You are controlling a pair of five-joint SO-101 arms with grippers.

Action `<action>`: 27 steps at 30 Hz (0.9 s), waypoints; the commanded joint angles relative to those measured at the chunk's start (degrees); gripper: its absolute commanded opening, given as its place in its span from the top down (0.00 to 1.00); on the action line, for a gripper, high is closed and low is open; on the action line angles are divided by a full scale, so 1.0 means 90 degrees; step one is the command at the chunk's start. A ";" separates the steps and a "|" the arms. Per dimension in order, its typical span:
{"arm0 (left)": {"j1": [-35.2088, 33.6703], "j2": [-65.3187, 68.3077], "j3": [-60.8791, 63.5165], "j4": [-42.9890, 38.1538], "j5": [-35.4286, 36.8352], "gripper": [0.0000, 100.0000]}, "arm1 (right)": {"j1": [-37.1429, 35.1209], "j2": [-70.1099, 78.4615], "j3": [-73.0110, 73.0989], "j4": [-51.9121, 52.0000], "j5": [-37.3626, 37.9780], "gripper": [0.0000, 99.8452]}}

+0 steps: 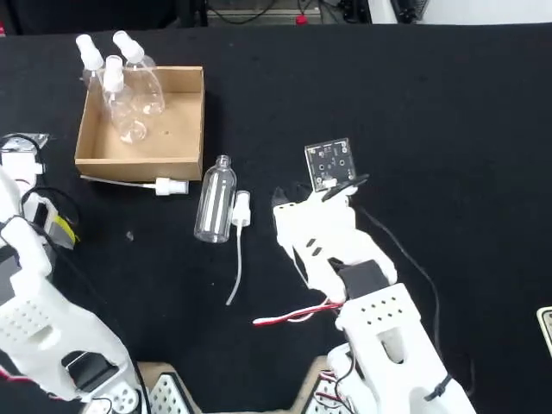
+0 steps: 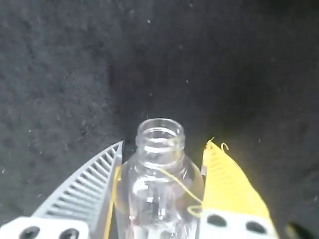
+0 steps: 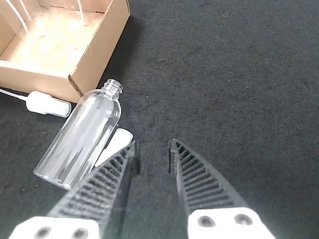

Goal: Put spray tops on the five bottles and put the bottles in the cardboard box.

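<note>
- Where the table (image 1: 431,103) runs toward its far-left corner, the cardboard box (image 1: 138,164) sits holding three capped bottles (image 1: 125,112).
- Status, left gripper (image 2: 164,144): fingers clamped on the shoulders of an uncapped held bottle (image 2: 159,189).
- Status, right gripper (image 3: 152,149): fingers narrowly parted, nothing between them.
- Position, loose bottle (image 1: 216,200): lying uncapped near the box front; one spray top (image 1: 241,211) lies alongside, apparently touching.
- Position, second spray top (image 1: 170,186): lying just before the box front wall.

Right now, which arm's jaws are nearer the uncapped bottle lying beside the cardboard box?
Right. The right gripper hangs just beside the lying bottle, jaws open. The left gripper is farther off at the table's left side, jaws shut on a second uncapped bottle.
</note>
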 commanded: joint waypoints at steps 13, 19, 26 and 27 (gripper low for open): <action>-0.0513 -0.0654 0.0269 -0.0420 -0.0918 0.72 | 0.0107 -0.0093 -0.0044 -0.0156 0.0049 0.90; -0.0513 -0.0430 0.0161 -0.0440 -0.0918 0.72 | 0.0107 -0.0093 -0.0044 -0.0156 0.0049 0.90; -0.0523 0.0088 0.0073 -0.0742 -0.0879 0.72 | 0.0107 -0.0093 -0.0044 -0.0156 0.0049 0.90; -0.0523 0.0049 0.0073 -0.0723 -0.0879 0.72 | 0.0107 -0.0093 -0.0044 -0.0156 0.0049 0.90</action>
